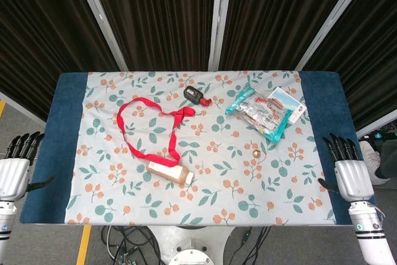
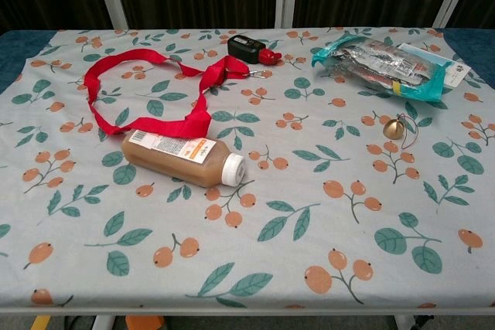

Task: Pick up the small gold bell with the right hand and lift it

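Observation:
The small gold bell [image 1: 254,152] [image 2: 394,127] stands on the floral tablecloth, right of centre, just in front of the snack packets. My right hand [image 1: 348,167] hovers off the table's right edge, well to the right of the bell, palm down with fingers apart and holding nothing. My left hand [image 1: 17,164] hangs off the left edge, likewise open and empty. Neither hand shows in the chest view.
A brown bottle [image 1: 170,172] [image 2: 182,158] lies on its side near the front centre. A red ribbon [image 1: 139,130] [image 2: 147,86] loops behind it. A black device [image 1: 195,95] [image 2: 246,47] sits at the back. Teal snack packets [image 1: 265,110] [image 2: 390,63] lie behind the bell.

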You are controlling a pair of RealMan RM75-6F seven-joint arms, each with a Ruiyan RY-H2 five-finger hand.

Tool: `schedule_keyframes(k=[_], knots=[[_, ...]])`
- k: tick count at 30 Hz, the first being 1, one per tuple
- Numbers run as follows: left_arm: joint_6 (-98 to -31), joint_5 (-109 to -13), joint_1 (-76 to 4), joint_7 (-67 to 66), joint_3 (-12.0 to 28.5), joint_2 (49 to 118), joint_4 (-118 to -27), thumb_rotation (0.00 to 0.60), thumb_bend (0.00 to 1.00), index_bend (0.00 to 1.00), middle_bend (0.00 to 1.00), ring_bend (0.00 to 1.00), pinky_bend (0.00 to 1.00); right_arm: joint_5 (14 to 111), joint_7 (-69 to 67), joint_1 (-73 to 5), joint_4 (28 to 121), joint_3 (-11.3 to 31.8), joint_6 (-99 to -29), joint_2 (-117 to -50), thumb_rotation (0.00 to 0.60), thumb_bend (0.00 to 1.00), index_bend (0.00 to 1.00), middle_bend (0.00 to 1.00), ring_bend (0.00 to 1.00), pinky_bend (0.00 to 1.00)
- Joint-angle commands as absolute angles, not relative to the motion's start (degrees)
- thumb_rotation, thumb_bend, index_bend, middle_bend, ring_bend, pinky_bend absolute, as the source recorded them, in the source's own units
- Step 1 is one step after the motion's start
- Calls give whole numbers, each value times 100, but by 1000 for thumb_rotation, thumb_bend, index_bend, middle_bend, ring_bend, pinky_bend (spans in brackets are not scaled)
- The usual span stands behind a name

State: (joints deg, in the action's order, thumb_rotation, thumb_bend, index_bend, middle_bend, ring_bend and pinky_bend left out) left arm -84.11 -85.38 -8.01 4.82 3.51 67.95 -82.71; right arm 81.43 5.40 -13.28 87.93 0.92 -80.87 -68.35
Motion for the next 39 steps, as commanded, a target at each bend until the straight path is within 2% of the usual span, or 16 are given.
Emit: schedule_keyframes(k=[1, 6, 13, 20, 29, 39], knots=[[-8404, -8542, -800, 494, 343, 6804, -8258, 600, 86, 35, 40, 0, 21, 8083, 679, -1451, 8825, 186, -7873, -6818, 600, 1, 0, 0, 0, 0], [-8315, -8544, -820, 565, 312, 6783, -8272, 600, 86, 35, 40, 0, 21, 7987, 876, -1761, 8943, 350, -7386, -6762, 600, 3, 0, 0, 0, 0], [-8251, -8521, -828, 661, 301, 6757, -8263, 600, 87, 35, 40, 0, 21, 7691, 1740, -2623, 9227, 650, -6199, -6778, 600, 40, 5, 0, 0, 0], [-8206, -8517, -829, 790, 280, 6796, -8168, 600, 87, 36, 40, 0, 21, 7029, 2593, -3419, 9084, 859, -5197, -7203, 600, 98, 102, 0, 0, 0], [-8209, -8536, -830, 934, 280, 6790, -8106, 600, 87, 36, 40, 0, 21, 6526, 3053, -3892, 8739, 813, -4782, -7764, 600, 132, 190, 0, 0, 0], [-8171, -8540, -841, 1023, 270, 6785, -8090, 600, 87, 36, 40, 0, 21, 6054, 3317, -4189, 8872, 784, -4622, -7635, 600, 174, 301, 0, 0, 0]])
